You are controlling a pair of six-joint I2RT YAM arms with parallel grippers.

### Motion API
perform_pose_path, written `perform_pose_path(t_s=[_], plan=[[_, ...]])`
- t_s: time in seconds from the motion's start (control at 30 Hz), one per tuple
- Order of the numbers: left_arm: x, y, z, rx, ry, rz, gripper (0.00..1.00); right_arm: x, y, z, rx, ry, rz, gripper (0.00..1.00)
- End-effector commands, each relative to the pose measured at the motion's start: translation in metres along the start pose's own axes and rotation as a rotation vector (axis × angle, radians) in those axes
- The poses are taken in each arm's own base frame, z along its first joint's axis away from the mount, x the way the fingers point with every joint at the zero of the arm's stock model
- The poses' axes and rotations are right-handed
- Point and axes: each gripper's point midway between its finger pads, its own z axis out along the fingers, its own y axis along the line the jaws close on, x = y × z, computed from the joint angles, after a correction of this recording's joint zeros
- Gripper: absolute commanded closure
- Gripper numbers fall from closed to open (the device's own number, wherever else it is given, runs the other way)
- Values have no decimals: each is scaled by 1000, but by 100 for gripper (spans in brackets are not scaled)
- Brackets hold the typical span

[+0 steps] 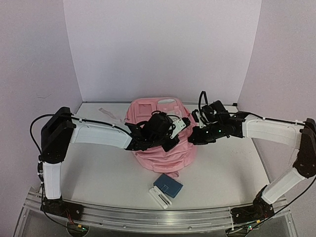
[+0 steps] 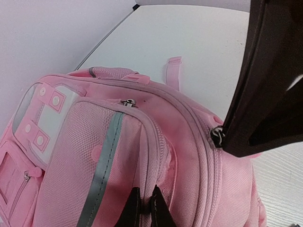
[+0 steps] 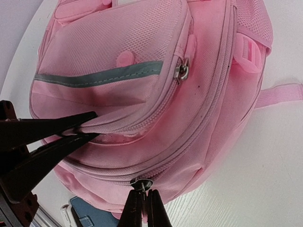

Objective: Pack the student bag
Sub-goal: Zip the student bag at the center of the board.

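The pink student bag (image 1: 160,148) lies on the table between both arms, with its grey reflective strip (image 2: 102,165) on the front pocket. My left gripper (image 2: 143,201) is shut on a fold of the bag's pink fabric along the front pocket seam; in the right wrist view it shows as dark fingers (image 3: 52,127) pinching that fold. My right gripper (image 3: 142,196) is shut on the metal zipper pull (image 3: 141,183) of the main compartment zip at the bag's edge. In the left wrist view this pull (image 2: 217,136) sits at the tip of the dark right fingers (image 2: 265,94). The zip looks closed there.
A blue flat case (image 1: 168,185) and a white oblong item (image 1: 159,197) lie on the table just in front of the bag; the blue case also shows in the right wrist view (image 3: 90,216). A pink strap (image 3: 279,94) trails onto the table. Walls close in at the back and sides.
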Motion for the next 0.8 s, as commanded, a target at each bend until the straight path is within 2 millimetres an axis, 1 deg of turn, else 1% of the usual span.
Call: perform_pose_path(t_s=[0.0, 0.1, 0.2, 0.3, 0.43, 0.63, 0.77], plan=[[1, 22, -30, -82, -12, 1, 100, -31, -16, -20, 48, -128, 6, 100], [8, 23, -46, -74, -3, 4, 100, -34, -26, -16, 76, -119, -16, 100], [13, 25, -61, -74, -2, -2, 100, -39, -34, -7, 107, -103, -40, 100], [17, 28, -71, -76, 9, -3, 100, -49, -36, 2, 120, -96, -68, 100], [22, 30, -78, -85, 6, -7, 100, -73, -38, 14, 143, -114, -112, 100], [24, 32, -82, -95, 5, 5, 100, -115, -47, 35, 182, -157, -153, 100], [22, 33, -85, -94, -2, 2, 100, -134, -56, 53, 190, -167, -165, 100]])
